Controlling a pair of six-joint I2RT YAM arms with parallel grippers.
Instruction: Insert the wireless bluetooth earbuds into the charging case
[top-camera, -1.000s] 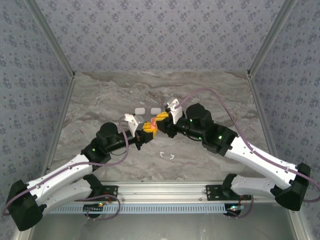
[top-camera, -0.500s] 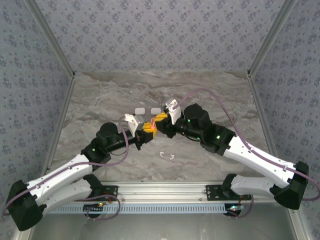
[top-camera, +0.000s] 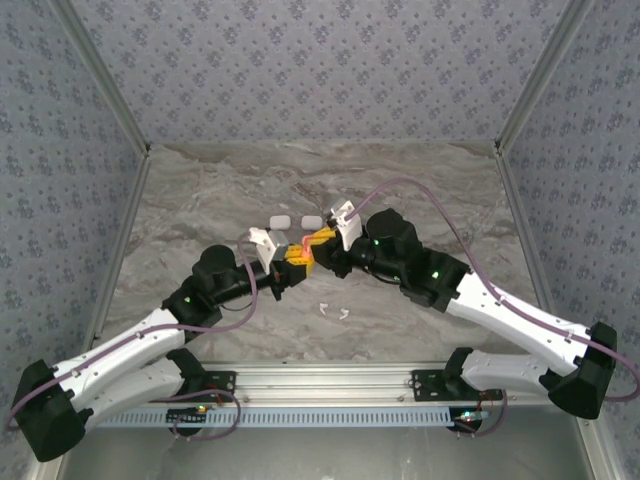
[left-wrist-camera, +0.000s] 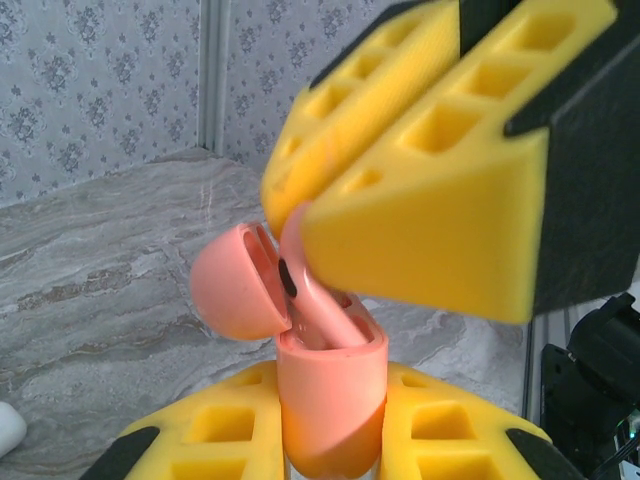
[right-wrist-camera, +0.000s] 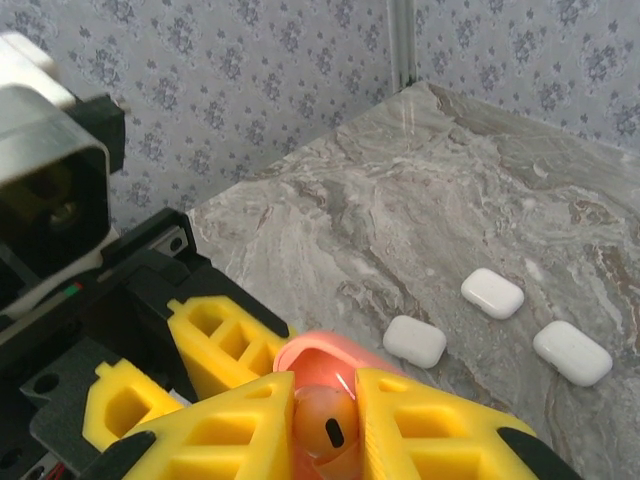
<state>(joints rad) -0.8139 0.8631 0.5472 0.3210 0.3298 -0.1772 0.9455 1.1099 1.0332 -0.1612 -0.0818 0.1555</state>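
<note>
Left end effector (left-wrist-camera: 330, 455): clenched on open pink case (left-wrist-camera: 332, 385). Right end effector (right-wrist-camera: 325, 400): grasping pink earbud (right-wrist-camera: 326, 428) at the case mouth; a tilted stem may jam.

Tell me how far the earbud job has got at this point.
Done: the pink case is clamped in the left gripper with its lid open. In hand: the right gripper pinches a pink earbud at the case mouth, stem entering, not yet seated. Left: two white earbuds lie loose on the table, and three white cases sit closed beyond.
</note>
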